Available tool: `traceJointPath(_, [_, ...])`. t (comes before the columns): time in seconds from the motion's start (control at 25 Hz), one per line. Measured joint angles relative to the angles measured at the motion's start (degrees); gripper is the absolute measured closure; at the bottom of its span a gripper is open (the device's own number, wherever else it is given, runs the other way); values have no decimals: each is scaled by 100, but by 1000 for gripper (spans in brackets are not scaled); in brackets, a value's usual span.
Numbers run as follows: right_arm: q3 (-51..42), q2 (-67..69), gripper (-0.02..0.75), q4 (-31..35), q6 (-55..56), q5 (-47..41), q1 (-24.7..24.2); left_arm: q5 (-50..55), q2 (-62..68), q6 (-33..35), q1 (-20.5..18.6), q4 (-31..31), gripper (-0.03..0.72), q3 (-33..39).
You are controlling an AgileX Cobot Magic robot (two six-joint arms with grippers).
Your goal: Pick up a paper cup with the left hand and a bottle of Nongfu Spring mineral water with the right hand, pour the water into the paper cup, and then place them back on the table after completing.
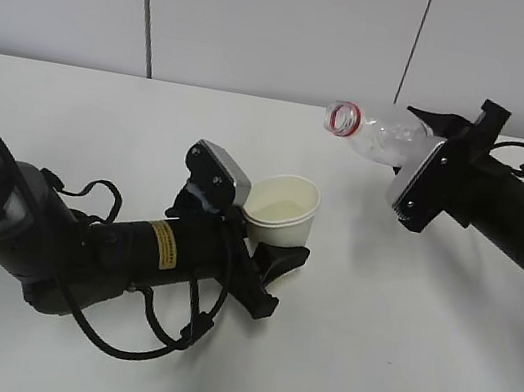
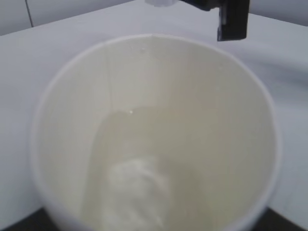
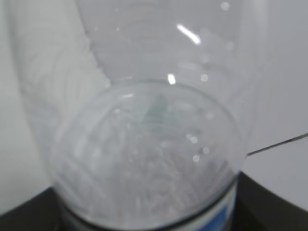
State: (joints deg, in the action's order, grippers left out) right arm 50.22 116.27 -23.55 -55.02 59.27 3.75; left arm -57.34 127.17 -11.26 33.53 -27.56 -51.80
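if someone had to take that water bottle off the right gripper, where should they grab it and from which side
Probably the clear shoulder of the bottle, just behind the red neck ring. It lies tilted, mouth towards the paper cup, and the right gripper covers its lower body, so only that end is free. Come from the cup side, above the table.

grey panelled wall [image 1: 272,25], dark vertical seams [image 1: 148,3]
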Motion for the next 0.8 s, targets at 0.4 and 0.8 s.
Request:
traceJointPath(0.4, [0, 0, 332, 61, 3525, 0, 0, 0, 0, 0, 0, 160, 320, 0])
traceJointPath(0.8, [0, 0, 332, 71, 5870, -324, 0, 7, 0, 0, 0, 173, 320, 0])
